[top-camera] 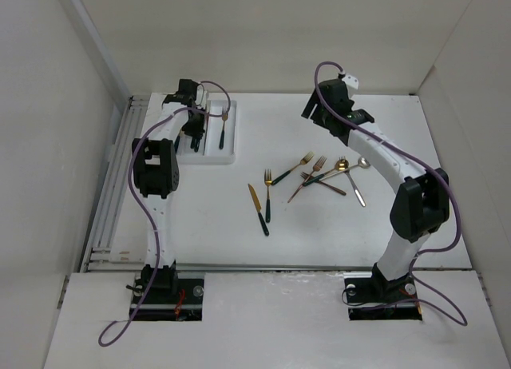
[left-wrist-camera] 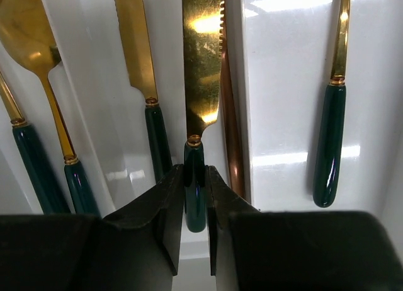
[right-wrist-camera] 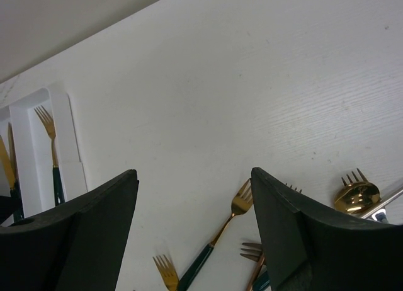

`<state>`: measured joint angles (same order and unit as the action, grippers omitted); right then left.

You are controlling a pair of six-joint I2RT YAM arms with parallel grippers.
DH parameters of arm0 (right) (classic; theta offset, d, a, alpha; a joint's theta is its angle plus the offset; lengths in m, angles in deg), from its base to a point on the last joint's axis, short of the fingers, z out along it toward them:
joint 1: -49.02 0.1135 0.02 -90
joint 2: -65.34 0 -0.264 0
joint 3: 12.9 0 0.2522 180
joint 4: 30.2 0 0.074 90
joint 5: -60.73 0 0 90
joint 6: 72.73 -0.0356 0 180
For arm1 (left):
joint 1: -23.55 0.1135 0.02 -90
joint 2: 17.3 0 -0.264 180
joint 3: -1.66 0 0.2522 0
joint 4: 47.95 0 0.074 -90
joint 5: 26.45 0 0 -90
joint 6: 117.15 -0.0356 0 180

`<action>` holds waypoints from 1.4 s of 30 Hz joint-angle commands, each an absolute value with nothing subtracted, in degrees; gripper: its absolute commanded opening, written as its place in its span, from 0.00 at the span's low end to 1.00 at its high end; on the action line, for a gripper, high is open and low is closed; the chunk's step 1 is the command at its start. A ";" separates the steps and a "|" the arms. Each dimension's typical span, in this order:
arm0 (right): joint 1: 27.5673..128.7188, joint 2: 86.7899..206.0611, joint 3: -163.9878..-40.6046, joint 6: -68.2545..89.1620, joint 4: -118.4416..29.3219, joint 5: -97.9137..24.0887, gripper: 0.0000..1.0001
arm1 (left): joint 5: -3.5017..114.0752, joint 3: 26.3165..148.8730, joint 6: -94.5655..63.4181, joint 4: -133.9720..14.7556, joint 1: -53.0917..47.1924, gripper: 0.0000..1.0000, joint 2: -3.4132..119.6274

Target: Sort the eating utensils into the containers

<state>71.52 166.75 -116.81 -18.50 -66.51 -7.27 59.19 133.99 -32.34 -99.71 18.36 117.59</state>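
Within near-closed left gripper [left-wrist-camera: 195, 185]: knife handle [left-wrist-camera: 194, 155]

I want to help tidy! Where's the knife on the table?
In the top view, the knife lies mid-table, just left of a fork, left of the utensil pile and below-right of the tray.

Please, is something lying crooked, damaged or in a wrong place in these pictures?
Nothing looks damaged. In the tray, pieces lie lengthwise, though a copper piece seems tipped against a divider beside the knife that the left gripper holds. On the table, a heap of forks and spoons lies crossed.
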 commanded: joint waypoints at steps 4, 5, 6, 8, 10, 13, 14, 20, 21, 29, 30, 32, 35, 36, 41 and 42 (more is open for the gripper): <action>71.34 165.72 -119.21 -18.06 -67.26 -6.60 0.77 | 59.33 135.57 -33.57 -99.76 18.45 0.20 116.21; 71.34 164.93 -119.21 -18.06 -67.26 -6.60 0.77 | 59.94 136.09 -33.05 -99.77 18.45 0.25 115.68; 71.34 164.92 -118.51 -18.06 -67.26 -6.60 0.77 | 59.94 136.10 -33.04 -99.77 18.45 0.28 114.81; 71.34 163.53 -117.72 -18.06 -67.26 -6.07 0.77 | 59.94 136.63 -33.04 -99.77 18.45 0.34 113.75; 71.34 162.74 -116.14 -18.06 -66.73 -6.07 0.77 | 59.94 138.29 -33.04 -99.77 18.45 0.38 113.04; 71.34 161.24 -115.00 -18.06 -66.73 -6.07 0.77 | 60.47 140.40 -33.04 -100.38 18.45 0.38 111.91; 71.34 160.71 -114.99 -18.06 -66.73 -6.07 0.77 | 61.25 141.71 -32.26 -101.17 18.45 0.38 111.90; 72.39 155.53 -110.26 -18.85 -66.21 -4.14 0.77 | 60.13 140.41 -26.46 -101.18 17.76 0.39 102.78; 72.40 153.78 -109.38 -19.72 -66.20 -4.13 0.78 | 59.34 136.93 -24.71 -100.39 17.75 0.41 100.93; 75.55 142.61 -98.13 -25.70 -67.43 -1.50 0.79 | 54.23 110.37 -23.36 -102.92 2.83 0.52 87.12; 76.52 141.30 -95.51 -26.32 -67.43 -0.98 0.79 | 54.23 107.91 -24.07 -103.54 -1.19 0.52 86.16; 77.58 137.87 -93.12 -28.34 -68.48 -0.44 0.79 | 54.23 99.65 -24.08 -102.50 -4.65 0.55 84.49; 79.95 133.83 -89.34 -31.15 -70.32 0.79 0.79 | 52.74 92.71 -24.08 -100.39 -10.45 0.63 81.14; 80.74 132.94 -88.46 -33.42 -71.81 1.66 0.79 | 52.74 91.81 -24.08 -100.38 -11.77 0.65 80.62; 86.18 127.05 -83.45 -39.94 -75.77 4.74 0.79 | 51.24 89.25 -21.88 -97.14 -18.37 0.66 80.78; 86.80 125.22 -83.44 -40.91 -76.56 5.61 0.79 | 51.24 88.73 -21.10 -97.13 -18.90 0.66 81.31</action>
